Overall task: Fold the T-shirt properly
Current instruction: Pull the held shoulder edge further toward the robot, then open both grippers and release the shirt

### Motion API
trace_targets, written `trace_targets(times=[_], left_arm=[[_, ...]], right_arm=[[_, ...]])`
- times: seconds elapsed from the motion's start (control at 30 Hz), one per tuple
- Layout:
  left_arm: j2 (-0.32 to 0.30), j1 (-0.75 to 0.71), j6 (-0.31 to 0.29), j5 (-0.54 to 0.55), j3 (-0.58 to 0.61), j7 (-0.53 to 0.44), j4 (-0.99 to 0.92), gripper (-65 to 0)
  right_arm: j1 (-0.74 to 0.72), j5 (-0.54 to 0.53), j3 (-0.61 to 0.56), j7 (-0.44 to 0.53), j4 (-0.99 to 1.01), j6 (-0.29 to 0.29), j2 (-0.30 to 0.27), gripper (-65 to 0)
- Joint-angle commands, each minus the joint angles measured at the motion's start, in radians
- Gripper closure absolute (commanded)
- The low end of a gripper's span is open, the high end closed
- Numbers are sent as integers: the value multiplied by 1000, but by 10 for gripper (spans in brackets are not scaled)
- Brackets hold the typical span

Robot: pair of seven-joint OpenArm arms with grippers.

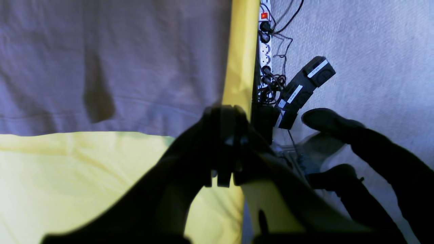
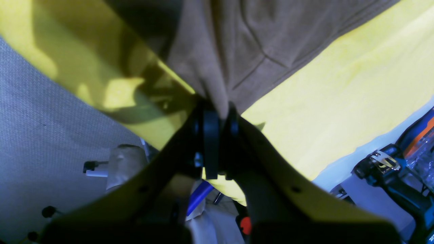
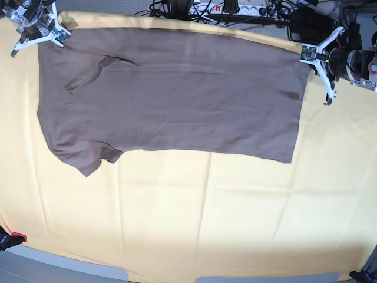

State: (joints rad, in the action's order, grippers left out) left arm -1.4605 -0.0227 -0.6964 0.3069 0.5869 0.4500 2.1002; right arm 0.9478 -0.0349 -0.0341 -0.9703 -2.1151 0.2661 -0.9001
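The taupe T-shirt (image 3: 177,100) lies flat across the far half of the yellow table cloth (image 3: 206,224), one short sleeve (image 3: 88,159) pointing toward the near side. At the far left corner, my right gripper (image 3: 47,38) is shut on the shirt; the right wrist view shows the fabric (image 2: 264,40) bunching into the closed fingers of that gripper (image 2: 220,112). At the shirt's far right corner sits my left gripper (image 3: 307,57). In its wrist view the shirt (image 1: 101,61) runs under the closed left gripper (image 1: 223,110), which hides that corner.
A power strip (image 1: 264,51) with cables and black adapters (image 1: 305,88) lies just past the table's far edge. Some equipment rests off the table beside the right arm. A dark spot (image 3: 291,94) marks the shirt near the left gripper.
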Motion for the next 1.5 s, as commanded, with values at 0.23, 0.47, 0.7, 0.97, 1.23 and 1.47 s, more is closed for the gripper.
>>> trace_targets(times=[0.23,0.47,0.7,0.97,1.23,1.47], left_arm=[[-31,-52,-2,-10,-13,8,8,0],[-41,-55,-2,-35,-13,7,8,0],[-41,-54,-2,-10,-13,8,8,-76],[-42,-47,-2,-10,-13,121,15,-303],[-58,-43,-2,-10,-13,151,58,-303],[-57,-43,-2,-10,-13,174,58,-303]], right_arm=[[8,-55,10,-37,-11,40,-15,0],[65,-62,10,-37,-11,49,-14,0],[66,-62,10,-42,-11,10,-15,-104],[66,7,10,-83,-76,-25,-15,-396],[129,112,16,-103,-240,-104,-15,-394],[252,254,103,-108,-241,-209,-14,-394]])
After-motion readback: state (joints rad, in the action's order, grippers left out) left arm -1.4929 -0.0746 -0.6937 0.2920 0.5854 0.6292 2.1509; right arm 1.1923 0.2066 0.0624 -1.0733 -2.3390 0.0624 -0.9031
